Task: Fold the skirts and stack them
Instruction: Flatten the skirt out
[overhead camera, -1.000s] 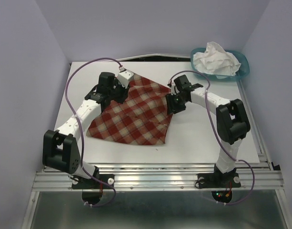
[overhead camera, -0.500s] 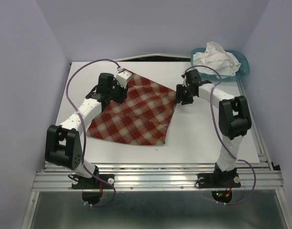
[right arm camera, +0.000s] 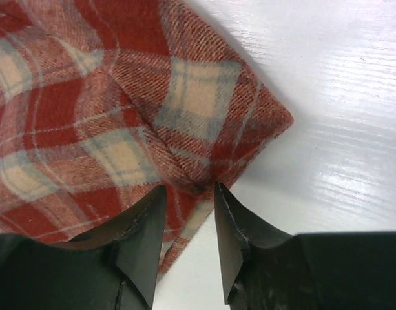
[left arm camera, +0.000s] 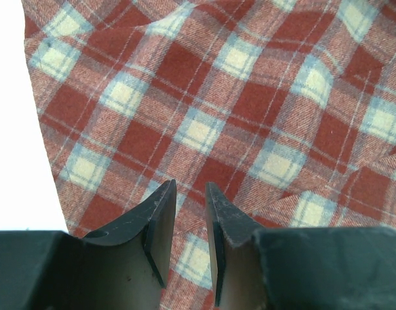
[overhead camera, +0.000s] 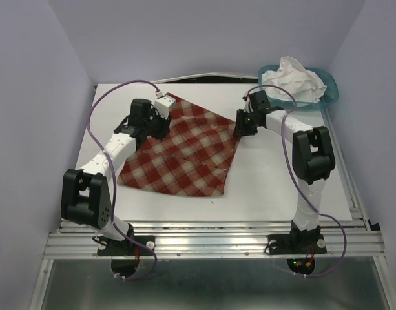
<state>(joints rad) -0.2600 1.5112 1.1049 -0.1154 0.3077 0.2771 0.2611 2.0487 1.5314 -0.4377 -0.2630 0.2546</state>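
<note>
— Where do we have the plaid skirt (overhead camera: 185,155)?

— Spread flat on the white table (overhead camera: 281,187), left of centre and skewed like a diamond. Its far edge runs from the left gripper (left arm camera: 188,194) across to the right gripper (right arm camera: 188,190). Its near edge lies well back from the table's front rim.

— And what are we holding?

— On the right we are closing on the skirt's right-hand corner. The hem passes between the two fingers, which stand narrowly apart, and creases fan out from that spot. The point of the corner lies just past them on bare table. On the left the fingers stand just as close together over the cloth near its far left corner. The plaid under them lies smooth, though, and they only hover.

— How much room do we have?

— There is bare table right of the skirt, out to the right arm (overhead camera: 311,158) and beyond, and a bare strip in front. On the left we see a narrower band of table between the skirt's edge and the lavender wall (overhead camera: 36,129).

— The white skirt (overhead camera: 293,79)?

— Crumpled in the teal basket (overhead camera: 331,95) at the table's far right corner, near our right forearm and apart from the plaid one.
</note>
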